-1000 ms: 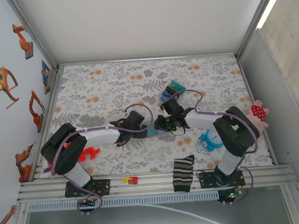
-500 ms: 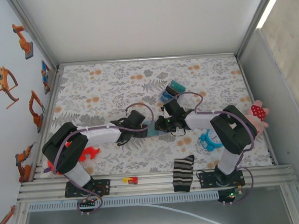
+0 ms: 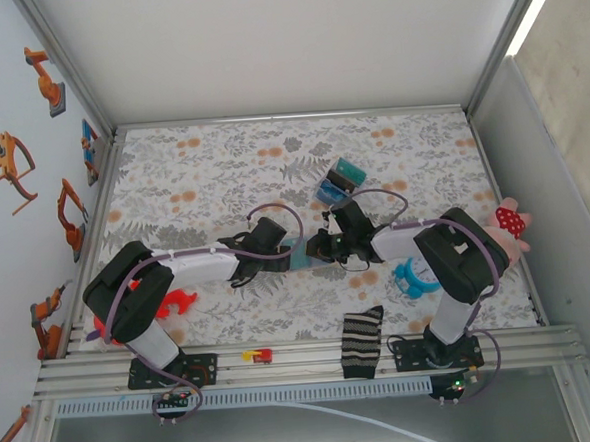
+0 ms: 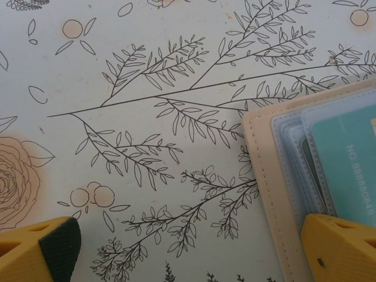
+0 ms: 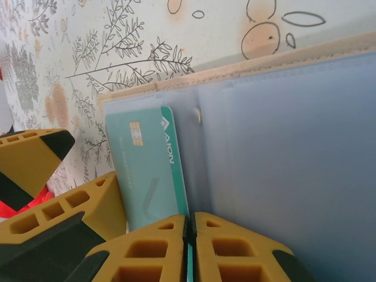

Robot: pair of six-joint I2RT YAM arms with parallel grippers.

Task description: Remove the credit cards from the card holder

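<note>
Two roles: left gripper (image 4: 188, 252), spread wide, seemingly steadies the card holder (image 4: 264, 164) while right gripper (image 5: 189, 247) pinches the teal credit card (image 5: 150, 170) edgewise.

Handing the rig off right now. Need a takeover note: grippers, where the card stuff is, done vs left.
Left gripper: open, one finger over the edge of the tan folding card holder, which lies open on the floral table cover, light blue panels up.
Right gripper: shut on the edge of a teal credit card.
Done: holder open, card pinched.
Left: card not yet clear of the holder; pull it out, set it down. Can't tell if other sleeves hold more cards.
</note>
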